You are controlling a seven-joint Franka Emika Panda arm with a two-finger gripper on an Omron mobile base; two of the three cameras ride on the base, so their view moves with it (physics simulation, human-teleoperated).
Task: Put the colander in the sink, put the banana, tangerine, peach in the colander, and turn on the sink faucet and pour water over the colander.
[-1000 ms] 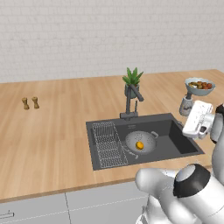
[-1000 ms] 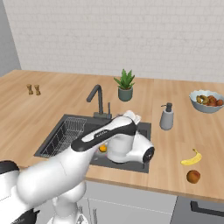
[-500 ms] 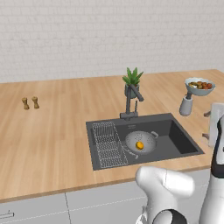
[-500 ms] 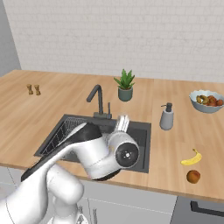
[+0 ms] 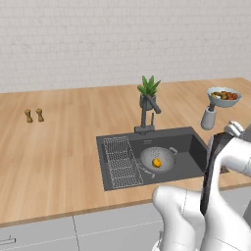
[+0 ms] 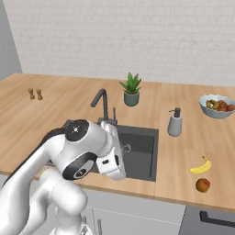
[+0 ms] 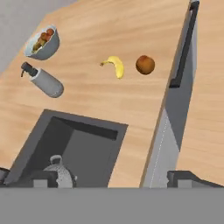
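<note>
colander: grey perforated bowl (image 5: pixel 157 159) sits in the sink (image 5: pixel 193 147), right of the wire rack (image 5: pixel 121 162); a rim handle shows in hand view (image 7: pixel 57 168).
tangerine: small yellow-orange ball (image 5: pixel 156 163) inside the colander.
banana: yellow (image 7: pixel 115 65), lying on the counter (image 7: pixel 109 94) right of the sink, apart from the basin; also seen (image 6: pixel 201 166).
peach: reddish-brown round fruit (image 7: pixel 145 64) just beside the banana, not touching; nearer the counter's front edge (image 6: pixel 203 185).
sink faucet: dark post with angled spout (image 5: pixel 147 113) at the sink's far edge, spout over the basin.
gripper: fingers (image 7: pixel 181 178) wide apart, nothing between them; hand held above the sink's near right corner, camera looking toward the banana and peach.
other: soap dispenser (image 6: pixel 174 123) right of the sink; fruit bowl (image 6: pixel 216 106) far right; potted plant (image 6: pixel 131 89) behind the faucet; two small shakers (image 5: pixel 34 115) far left.
</note>
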